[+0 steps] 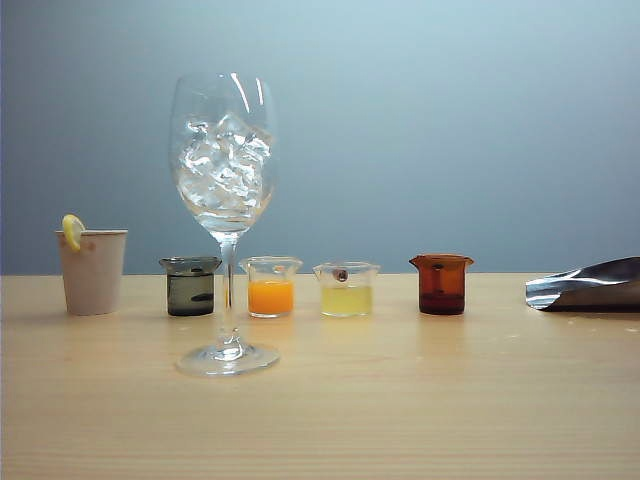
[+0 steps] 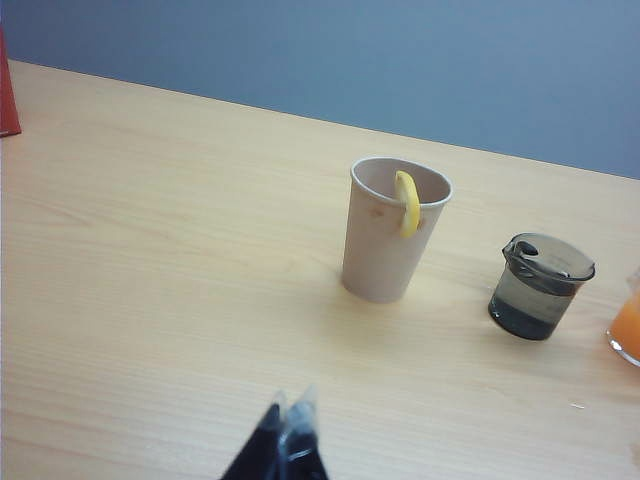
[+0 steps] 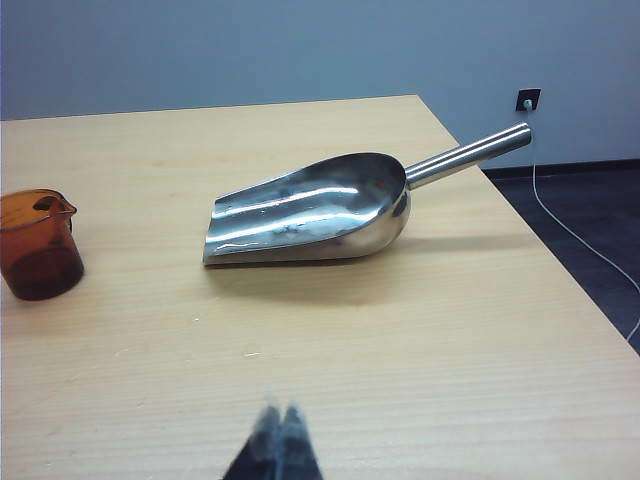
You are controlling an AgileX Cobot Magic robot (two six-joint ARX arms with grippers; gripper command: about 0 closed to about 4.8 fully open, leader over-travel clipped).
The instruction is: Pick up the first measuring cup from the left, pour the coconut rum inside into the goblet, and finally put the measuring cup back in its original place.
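Observation:
The first measuring cup (image 1: 190, 286), small and smoky grey with clear coconut rum (image 1: 190, 296) in it, stands just left of the goblet's stem. It also shows in the left wrist view as the grey cup (image 2: 541, 286), with the rum (image 2: 528, 305) low inside. The goblet (image 1: 225, 160) is tall, stemmed and holds ice cubes. My left gripper (image 2: 289, 403) is shut and empty, well short of the grey cup. My right gripper (image 3: 279, 408) is shut and empty over bare table. Neither gripper appears in the exterior view.
A beige paper cup (image 1: 92, 270) with a lemon slice stands far left. Right of the goblet are an orange-liquid cup (image 1: 270, 287), a pale-yellow cup (image 1: 346, 289) and an amber cup (image 1: 441, 284). A steel scoop (image 3: 310, 210) lies near the table's right edge (image 3: 560, 270).

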